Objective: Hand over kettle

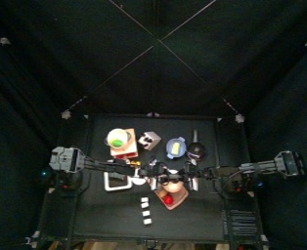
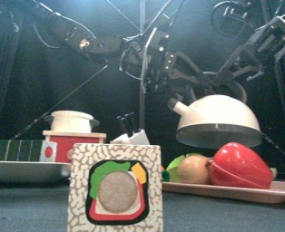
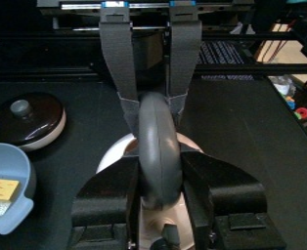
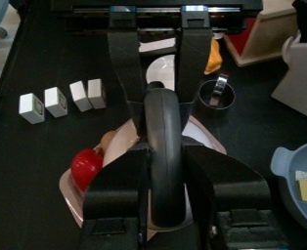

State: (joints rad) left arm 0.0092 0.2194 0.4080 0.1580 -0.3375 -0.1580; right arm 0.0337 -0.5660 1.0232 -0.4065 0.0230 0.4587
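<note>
The kettle point(image 2: 221, 120) is hanging in the air above the pink tray point(image 2: 230, 190), its spout pointing toward the left arm's side. Both the left gripper point(image 3: 160, 146) and the right gripper point(image 4: 165, 137) are clamping its dark arched handle point(image 4: 164, 146), which is partly hiding the white body beneath in both wrist views.

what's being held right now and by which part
The kettle, lifted above the pink tray. Both the left end effector and the right end effector are closed on its dark arched handle, mid-handover.
</note>
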